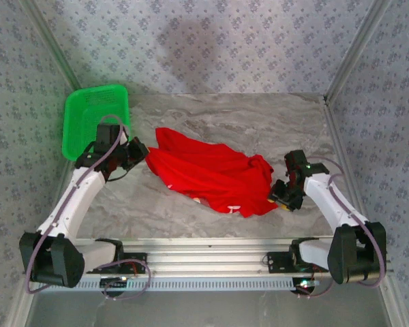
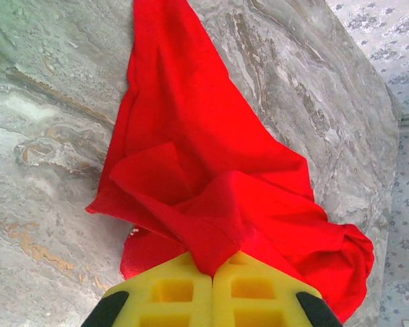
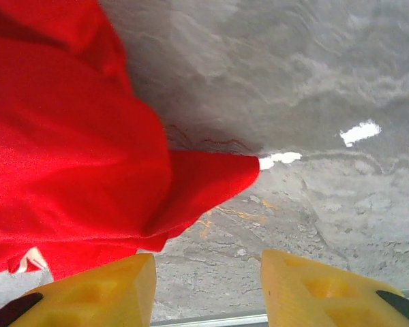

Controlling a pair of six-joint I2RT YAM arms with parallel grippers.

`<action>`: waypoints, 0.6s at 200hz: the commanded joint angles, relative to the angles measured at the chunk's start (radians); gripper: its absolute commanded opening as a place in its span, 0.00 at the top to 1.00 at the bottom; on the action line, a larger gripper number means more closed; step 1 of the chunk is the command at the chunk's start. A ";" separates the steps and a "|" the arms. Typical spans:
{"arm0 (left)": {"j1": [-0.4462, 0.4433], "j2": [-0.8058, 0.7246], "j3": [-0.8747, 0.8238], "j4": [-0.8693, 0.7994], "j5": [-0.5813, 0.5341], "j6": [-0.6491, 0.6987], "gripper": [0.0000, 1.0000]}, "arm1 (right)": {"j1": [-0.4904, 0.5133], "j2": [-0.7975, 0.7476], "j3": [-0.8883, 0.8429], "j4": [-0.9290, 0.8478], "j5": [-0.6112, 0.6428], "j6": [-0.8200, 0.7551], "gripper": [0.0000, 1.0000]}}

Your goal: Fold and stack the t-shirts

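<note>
A bright red t-shirt lies crumpled across the middle of the marble table, with a bit of white print showing at its near edge. At the shirt's left end, my left gripper is shut on a pinched fold of the t-shirt; the cloth runs out from between the yellow pads. My right gripper sits at the shirt's right edge, open. In the right wrist view its yellow fingertips stand apart over bare table, and a corner of the t-shirt lies just ahead of them, untouched.
A green mesh basket stands at the back left, just behind the left arm. The table is walled in by patterned panels at the back and sides, with a metal rail along its near edge.
</note>
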 commanded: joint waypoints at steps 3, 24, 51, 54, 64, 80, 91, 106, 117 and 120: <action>0.006 0.006 0.008 0.024 0.030 0.015 1.00 | -0.049 -0.032 -0.062 0.123 -0.127 0.074 0.53; 0.006 0.009 0.019 0.019 0.038 0.016 1.00 | -0.037 -0.023 -0.078 0.247 -0.244 0.079 0.52; 0.006 0.009 0.023 0.020 0.049 0.010 1.00 | 0.076 0.019 -0.033 0.243 -0.242 0.047 0.53; 0.006 0.009 0.024 0.022 0.050 0.009 1.00 | 0.090 0.027 -0.026 0.233 -0.231 0.044 0.53; 0.007 0.009 0.024 0.021 0.051 0.009 1.00 | 0.123 0.052 -0.011 0.195 -0.199 0.045 0.55; 0.006 0.009 0.025 0.022 0.051 0.008 1.00 | 0.193 0.090 0.029 0.121 -0.117 -0.035 0.56; 0.006 0.007 0.024 0.022 0.052 0.006 1.00 | 0.236 0.107 0.059 0.081 -0.059 -0.050 0.56; 0.005 0.007 0.023 0.024 0.052 0.005 1.00 | 0.281 0.137 0.088 0.037 0.011 -0.063 0.56; 0.006 0.006 0.021 0.024 0.050 0.006 1.00 | 0.301 0.168 0.105 0.015 0.055 -0.078 0.57; 0.006 0.005 0.022 0.024 0.051 0.006 1.00 | 0.309 0.179 0.106 0.011 0.064 -0.081 0.57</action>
